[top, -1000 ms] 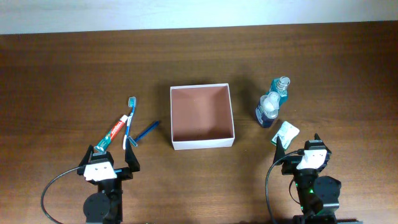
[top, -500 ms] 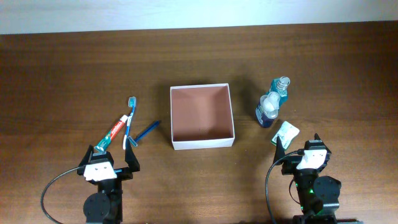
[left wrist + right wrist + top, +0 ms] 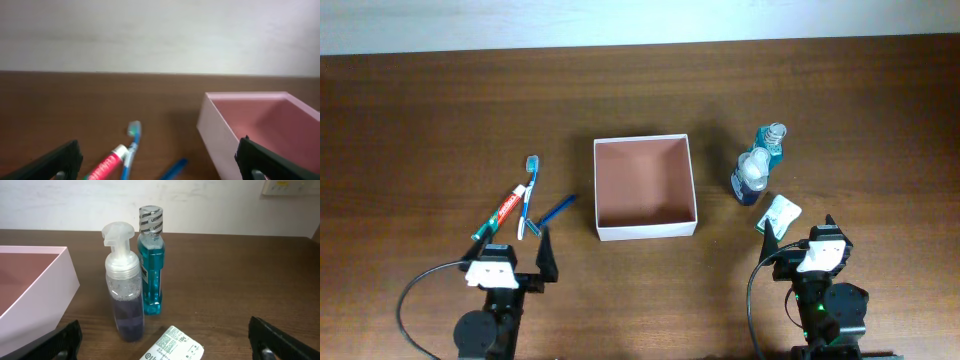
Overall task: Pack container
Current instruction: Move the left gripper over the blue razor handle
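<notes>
1. The container (image 3: 647,230) is set at the middle of the table, between the toiletries on the left and the bottles on the right. Nothing is seen inside it.
2. The left gripper (image 3: 159,145) and the right gripper (image 3: 164,325) are both spread wide, and nothing is held by either.
3. The pump bottle (image 3: 123,297) and the teal bottle (image 3: 151,265) are stood upright, just beside each other. If one is gripped carelessly, the other is likely to be knocked over.
4. The toothbrush (image 3: 529,190) is laid against the toothpaste (image 3: 503,215), so one may be dragged along when the other is lifted.
5. The light container could be pushed aside if its wall is struck by a lowered finger or item.
6. The container's opening is turned straight up. Because it is square, no long axis can be named. Its sides are lined up roughly with the table edges.
</notes>
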`<state>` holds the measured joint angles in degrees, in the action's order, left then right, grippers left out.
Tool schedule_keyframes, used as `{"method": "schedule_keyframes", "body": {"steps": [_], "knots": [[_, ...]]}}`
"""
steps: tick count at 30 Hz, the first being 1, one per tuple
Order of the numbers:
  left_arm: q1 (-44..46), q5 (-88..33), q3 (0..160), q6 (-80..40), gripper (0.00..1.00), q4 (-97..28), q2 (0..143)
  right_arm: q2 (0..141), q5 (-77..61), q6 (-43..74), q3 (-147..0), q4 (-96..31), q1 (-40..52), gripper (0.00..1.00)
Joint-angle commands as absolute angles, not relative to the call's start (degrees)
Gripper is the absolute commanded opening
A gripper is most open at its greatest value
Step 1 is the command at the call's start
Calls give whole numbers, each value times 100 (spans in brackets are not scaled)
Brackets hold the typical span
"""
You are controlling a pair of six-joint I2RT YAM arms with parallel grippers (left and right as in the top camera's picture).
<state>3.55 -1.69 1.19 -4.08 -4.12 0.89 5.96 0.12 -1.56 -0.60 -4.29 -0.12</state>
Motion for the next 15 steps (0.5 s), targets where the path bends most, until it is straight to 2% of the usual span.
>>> {"method": "schedule_keyframes", "body": {"steps": [1,5,9,15], "knots": [[320,-690,502,-381,99,-687,242,593,64,-169,-32,-469,-8,98],[320,-425,1431,-377,99,-1184,980,593,64,-169,-32,-469,-8,98],[320,78,2759,-270,99,-2003,2510,593,64,-169,-32,-469,-8,98],[320,108,4303,-272,99,-2886,4805,593,64,-169,-32,-469,-8,98]]}}
